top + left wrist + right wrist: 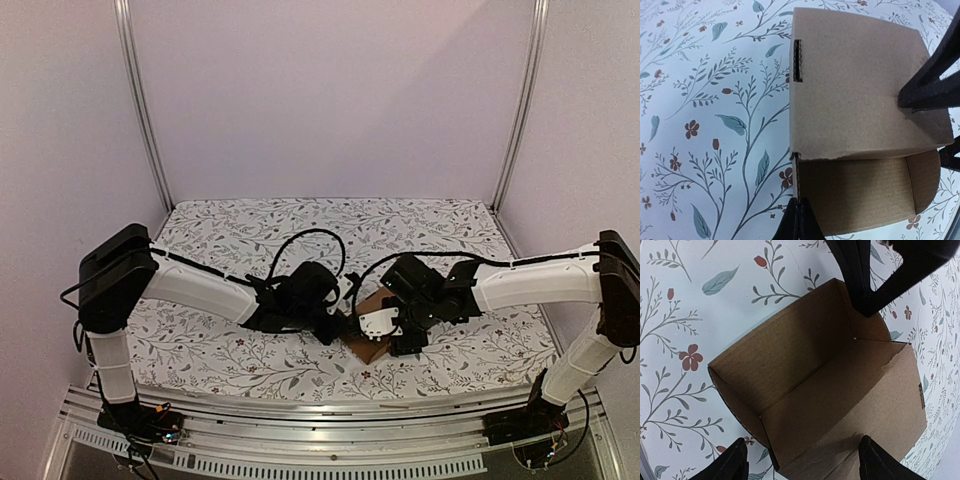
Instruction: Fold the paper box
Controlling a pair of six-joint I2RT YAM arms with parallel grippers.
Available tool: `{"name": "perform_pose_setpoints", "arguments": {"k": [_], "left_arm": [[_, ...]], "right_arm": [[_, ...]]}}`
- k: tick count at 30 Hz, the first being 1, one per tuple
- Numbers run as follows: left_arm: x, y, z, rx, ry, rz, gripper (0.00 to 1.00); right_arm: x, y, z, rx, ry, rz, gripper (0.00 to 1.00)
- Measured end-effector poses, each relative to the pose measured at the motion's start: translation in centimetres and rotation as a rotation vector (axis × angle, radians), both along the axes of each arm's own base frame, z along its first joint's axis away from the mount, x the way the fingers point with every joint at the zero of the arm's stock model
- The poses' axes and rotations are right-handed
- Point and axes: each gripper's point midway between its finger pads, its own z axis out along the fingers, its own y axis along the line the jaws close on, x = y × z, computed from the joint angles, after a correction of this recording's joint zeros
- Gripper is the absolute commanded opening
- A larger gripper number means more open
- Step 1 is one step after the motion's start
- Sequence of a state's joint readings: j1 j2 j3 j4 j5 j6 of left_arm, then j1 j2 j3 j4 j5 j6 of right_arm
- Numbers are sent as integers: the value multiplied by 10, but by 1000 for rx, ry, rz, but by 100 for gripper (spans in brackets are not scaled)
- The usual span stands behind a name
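The paper box (368,338) is brown cardboard and sits between both arms near the table's front. In the left wrist view a flat lid panel (855,80) leans over the open cavity (855,190). My left gripper (800,204) is shut on the edge of the box's left side wall. My right gripper (802,440) is open above the box, one finger beyond the box's outer corner and the other over the lid flap (890,405). A right finger (927,87) touches the lid panel. In the top view the left gripper (335,325) and the right gripper (405,338) flank the box.
A white cloth with a floral print (250,230) covers the table. Metal frame posts (145,110) stand at the back corners before pale walls. An aluminium rail (330,420) runs along the near edge.
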State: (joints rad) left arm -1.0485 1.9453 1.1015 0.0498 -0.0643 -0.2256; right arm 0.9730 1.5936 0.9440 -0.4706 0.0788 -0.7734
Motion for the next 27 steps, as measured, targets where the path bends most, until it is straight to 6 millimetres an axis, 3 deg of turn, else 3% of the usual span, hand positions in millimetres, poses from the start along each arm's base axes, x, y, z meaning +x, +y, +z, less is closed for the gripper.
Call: {"name": "perform_pose_setpoints", "arguments": {"k": [11, 27], "left_arm": [[7, -11, 15, -28, 20, -15, 0], [24, -27, 17, -37, 95, -24, 0]], "right_arm": [[-2, 1, 0, 0, 2, 23, 74], [-3, -3, -2, -5, -14, 43, 75]]}}
